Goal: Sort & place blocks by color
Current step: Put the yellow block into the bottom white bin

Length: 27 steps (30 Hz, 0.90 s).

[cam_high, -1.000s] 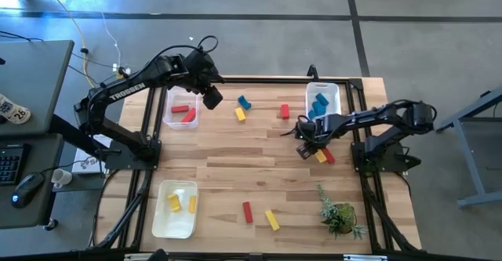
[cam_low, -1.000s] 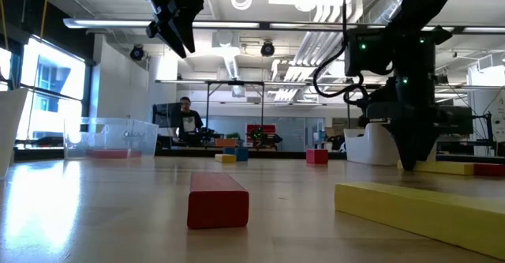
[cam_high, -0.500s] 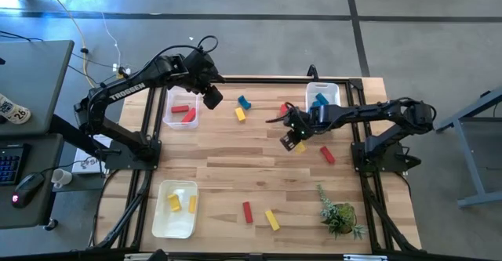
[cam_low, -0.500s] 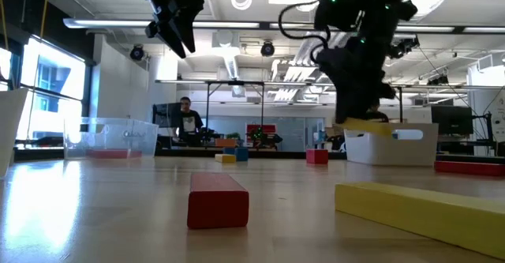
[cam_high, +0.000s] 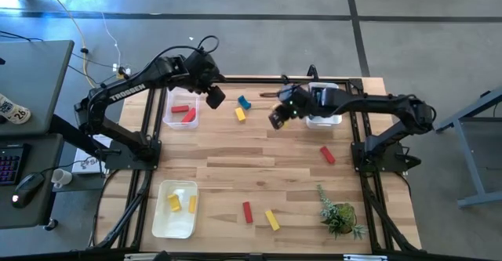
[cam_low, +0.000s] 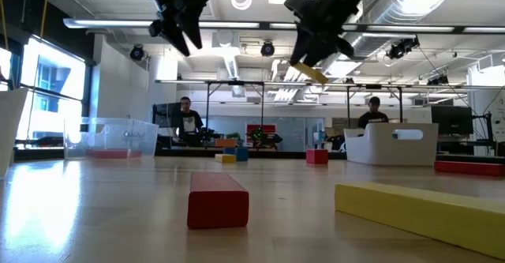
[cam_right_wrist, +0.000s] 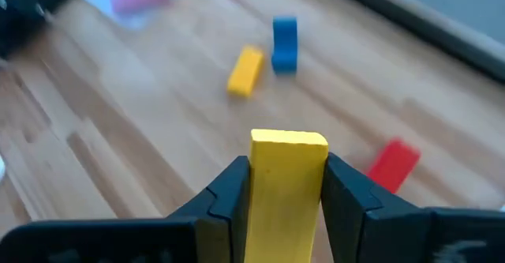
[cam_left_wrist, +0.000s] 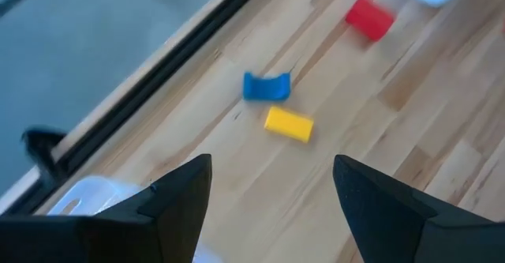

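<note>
We see the right hand point(cam_high: 277, 117) raised above the far middle of the wooden bench point(cam_high: 235, 167), clenched on a short yellow rectangular block point(cam_right_wrist: 286, 185) that stands between its two dark fingers point(cam_right_wrist: 225, 196). In the low view this yellow block point(cam_low: 306, 73) hangs tilted, well above the bench. We judge the main risk to be a long carry: the white plastic bin holding yellow blocks point(cam_high: 175, 208) sits at the near left corner, well apart from the right hand, so the block could slip from the grip or be dropped short of the rim. A second risk is a clash of arms, because the left hand point(cam_high: 213, 97) hovers near, its jaws standing wide and grasping nothing, beside the clear bin with red blocks point(cam_high: 181, 110). Between the two hands, a small blue block point(cam_left_wrist: 266, 85) and a small yellow block point(cam_left_wrist: 288, 124) lie just beside each other on the bench.
</note>
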Tool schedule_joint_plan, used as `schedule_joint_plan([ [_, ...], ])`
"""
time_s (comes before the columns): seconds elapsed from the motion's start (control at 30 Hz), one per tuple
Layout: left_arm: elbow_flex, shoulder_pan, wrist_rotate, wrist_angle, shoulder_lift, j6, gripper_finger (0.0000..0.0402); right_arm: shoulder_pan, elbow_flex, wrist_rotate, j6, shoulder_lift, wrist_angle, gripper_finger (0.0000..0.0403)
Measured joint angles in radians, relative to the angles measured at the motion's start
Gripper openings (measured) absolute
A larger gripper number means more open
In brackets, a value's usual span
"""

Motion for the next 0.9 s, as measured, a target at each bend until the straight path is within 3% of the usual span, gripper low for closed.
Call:
schedule_joint_plan([
  [0.53, 0.0, -0.149, -0.06, 0.375, 0.0, -0.017, 0.0255, -0.061, 0.251, 0.216, -0.177, -0.001, 0.21, 0.0096],
  [0.9, 0.0, -0.223, -0.126, 0.517, 0.0, -0.006, 0.0255, -0.061, 0.26, 0.211, -0.207, 0.005, 0.424, 0.0096],
])
